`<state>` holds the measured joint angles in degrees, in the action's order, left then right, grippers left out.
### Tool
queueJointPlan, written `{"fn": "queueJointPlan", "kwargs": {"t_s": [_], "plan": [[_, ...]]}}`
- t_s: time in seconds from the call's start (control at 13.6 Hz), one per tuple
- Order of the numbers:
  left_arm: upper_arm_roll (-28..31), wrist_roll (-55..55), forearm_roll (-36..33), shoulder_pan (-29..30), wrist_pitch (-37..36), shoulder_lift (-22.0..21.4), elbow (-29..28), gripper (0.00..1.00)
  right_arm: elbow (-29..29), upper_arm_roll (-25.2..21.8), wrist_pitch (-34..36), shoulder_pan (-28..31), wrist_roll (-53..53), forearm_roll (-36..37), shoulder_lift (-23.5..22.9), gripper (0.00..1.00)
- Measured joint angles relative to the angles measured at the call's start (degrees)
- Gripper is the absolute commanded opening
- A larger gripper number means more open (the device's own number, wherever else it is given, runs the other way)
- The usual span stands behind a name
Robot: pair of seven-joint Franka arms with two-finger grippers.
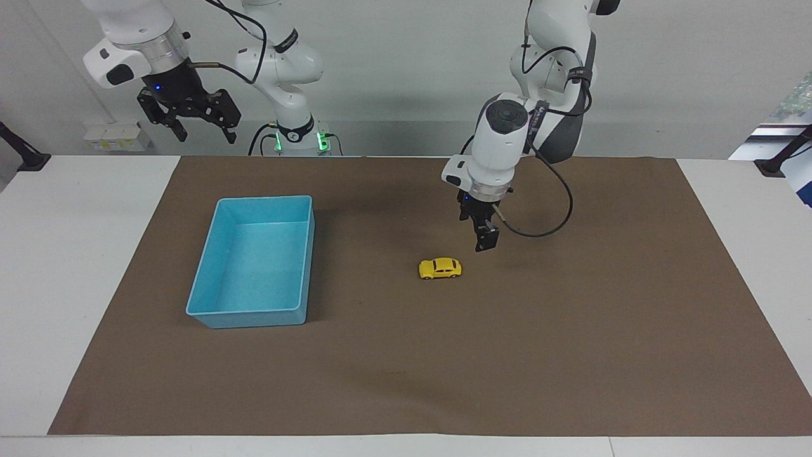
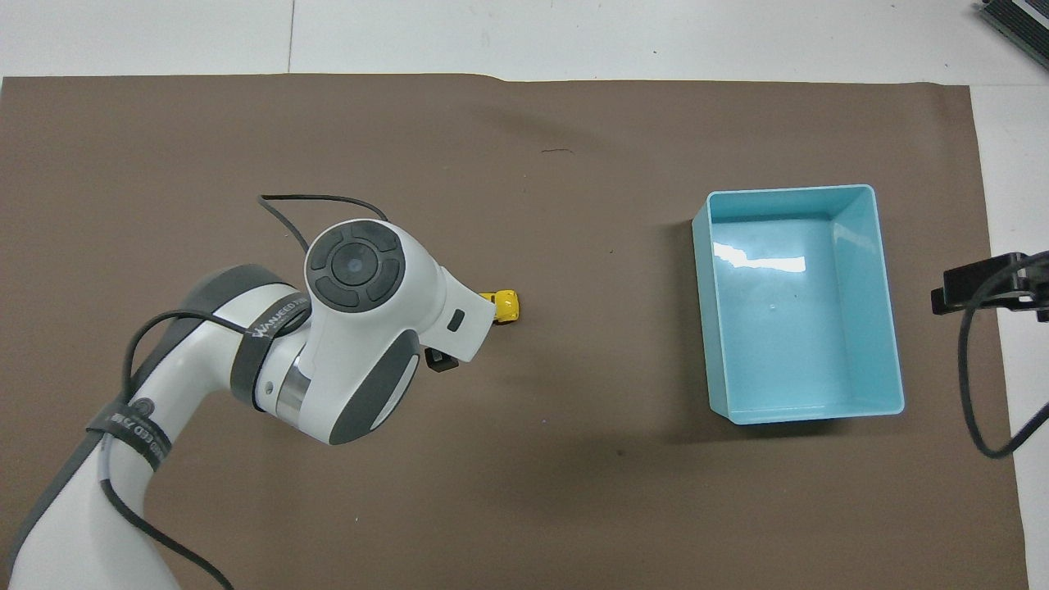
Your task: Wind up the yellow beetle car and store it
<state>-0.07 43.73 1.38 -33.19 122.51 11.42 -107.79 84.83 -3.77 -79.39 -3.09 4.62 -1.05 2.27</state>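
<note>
Facing view: yellow beetle car sits mid-tabletop on brown mat, beside blue bin. Left tool, released, hangs just off car. Centre over car, descend straight. Right tool, released, waits.
Overhead view: left arm hides most of car; trust facing view for contact.
</note>
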Motion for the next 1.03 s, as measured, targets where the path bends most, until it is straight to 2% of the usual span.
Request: {"fn": "queueJointPlan", "kwargs": {"t_s": [0.52, 0.74, 0.81, 0.88, 1.03], "plan": [[0.06, -0.91, 0.00, -1.66, 9.00, 5.23, -0.26, 1.00, 0.00, 0.00, 0.00, 0.00, 0.00, 0.00, 0.00, 1.00], [0.02, -2.96, 0.00, -3.00, 13.02, 8.84, -0.47, 1.00, 0.00, 0.00, 0.00, 0.00, 0.00, 0.00, 0.00, 1.00], [0.04, -3.84, 0.00, -3.55, 14.52, 10.19, -0.47, 0.97, 0.00, 0.00, 0.00, 0.00, 0.00, 0.00, 0.00, 1.00], [0.07, -4.34, 0.00, -3.96, 15.20, 10.98, -0.46, 0.79, 0.00, 0.00, 0.00, 0.00, 0.00, 0.00, 0.00, 1.00], [0.10, -4.59, 0.00, -4.11, 15.19, 11.21, -0.45, 0.06, 0.00, -0.02, 0.00, 0.00, 0.00, 0.00, 0.00, 1.00]]}}
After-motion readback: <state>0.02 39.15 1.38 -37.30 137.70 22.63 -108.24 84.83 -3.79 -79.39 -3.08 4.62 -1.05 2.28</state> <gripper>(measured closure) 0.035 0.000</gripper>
